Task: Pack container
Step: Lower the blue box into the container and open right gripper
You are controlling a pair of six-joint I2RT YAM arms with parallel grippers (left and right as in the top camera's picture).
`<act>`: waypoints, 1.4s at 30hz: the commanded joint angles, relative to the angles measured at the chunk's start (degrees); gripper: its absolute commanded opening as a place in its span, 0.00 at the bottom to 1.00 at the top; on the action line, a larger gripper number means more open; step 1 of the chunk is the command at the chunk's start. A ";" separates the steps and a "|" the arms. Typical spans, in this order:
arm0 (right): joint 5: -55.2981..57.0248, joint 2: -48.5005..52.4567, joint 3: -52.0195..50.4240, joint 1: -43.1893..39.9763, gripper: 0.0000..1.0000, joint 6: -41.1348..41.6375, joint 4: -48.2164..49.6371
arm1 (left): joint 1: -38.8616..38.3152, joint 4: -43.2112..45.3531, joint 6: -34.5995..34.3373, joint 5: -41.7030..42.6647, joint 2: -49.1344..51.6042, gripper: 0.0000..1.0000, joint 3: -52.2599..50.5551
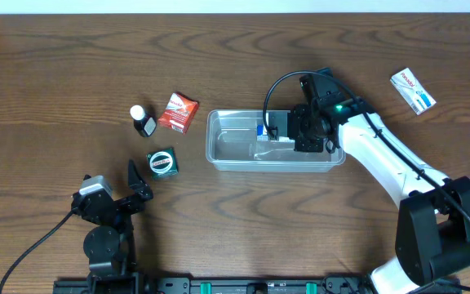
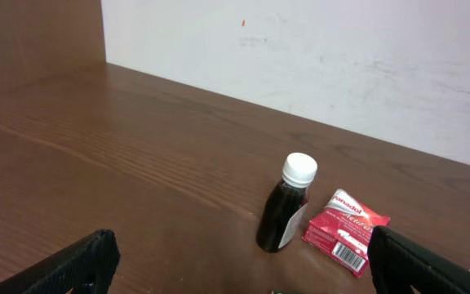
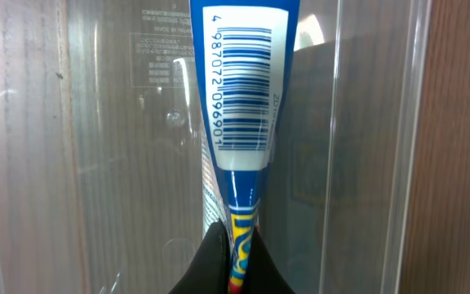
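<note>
The clear plastic container (image 1: 243, 151) lies at the table's middle. My right gripper (image 1: 288, 131) is over its right half, shut on a blue tube with a white barcode label (image 3: 239, 90); the tube hangs inside the container (image 3: 121, 147). My left gripper (image 1: 137, 184) is open and empty near the front left. Its wrist view shows a dark bottle with a white cap (image 2: 286, 208) and a red box (image 2: 345, 229) ahead of it. In the overhead view the bottle (image 1: 143, 121), the red box (image 1: 178, 112) and a small green box (image 1: 162, 162) lie left of the container.
A white and blue box (image 1: 413, 91) lies at the far right of the table. A white wall (image 2: 317, 57) stands behind the table in the left wrist view.
</note>
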 commanded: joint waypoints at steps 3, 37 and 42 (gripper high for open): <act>0.17 0.76 -1.05 -0.79 0.01 0.09 0.79 | 0.09 -1.09 1.01 -0.13 0.00 0.98 -1.77; -0.02 0.52 -0.94 -0.15 0.32 1.68 0.52 | 0.09 -1.09 1.01 -0.13 0.00 0.98 -1.77; 0.00 -1.79 -0.92 1.44 0.32 2.10 0.68 | 0.09 -1.09 1.01 -0.13 0.00 0.98 -1.77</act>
